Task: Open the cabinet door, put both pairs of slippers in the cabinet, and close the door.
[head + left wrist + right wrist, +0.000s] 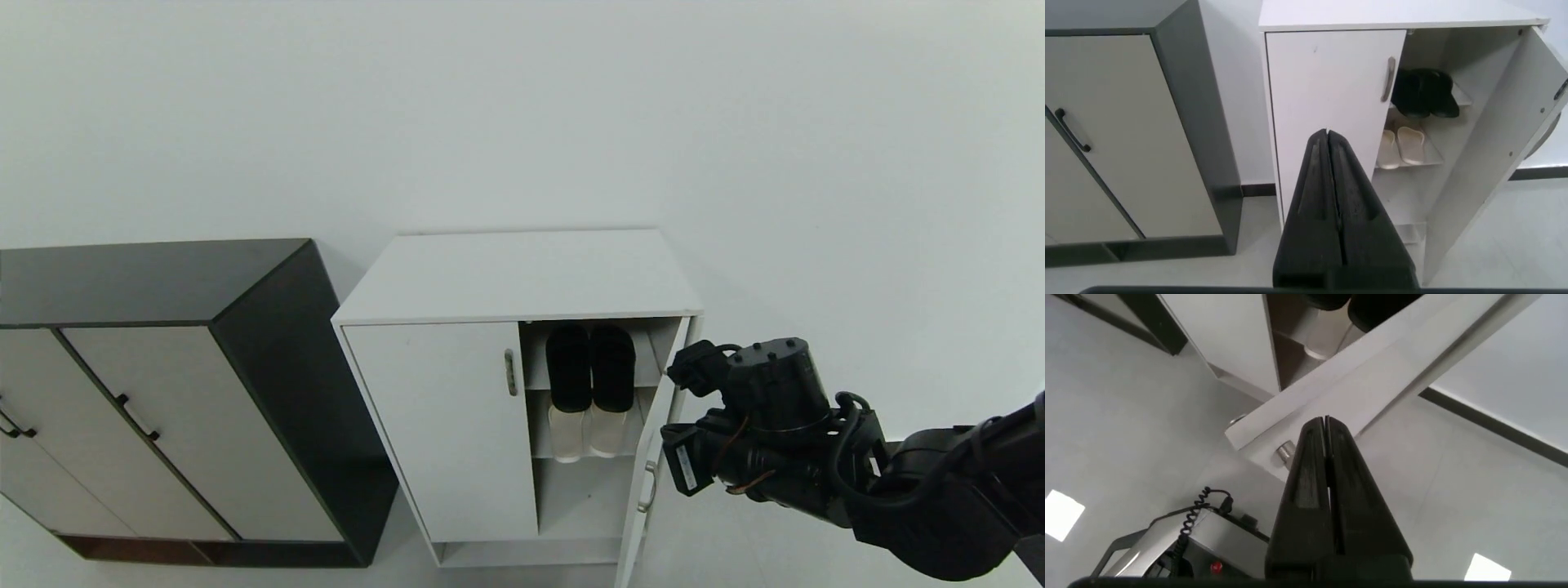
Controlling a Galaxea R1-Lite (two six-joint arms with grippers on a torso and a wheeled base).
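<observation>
White wall (522, 98) backs the cabinet (522, 273), with black slippers (589, 367) and white slippers (586, 429) shelved beyond the right pincer (1325, 423), jaws together beside the open door (1503, 163); closing appears pending, requiring a push shut.

I count two cabinets: one white cabinet (514, 273) and one dark cabinet (277, 351). The white one has two doors and the dark one three, so five doors in all. On the white one that is one shut door (441, 425) and one open door (1503, 139). Each door carries one handle, five altogether, two pale and three black. There are two pairs of slippers, four slippers in total: one black pair (589, 367) and one white pair (585, 431). Two shelves hold them, one pair on each. I have two pincers of my own, the left pincer (1327, 135) and the right pincer (1325, 423).
</observation>
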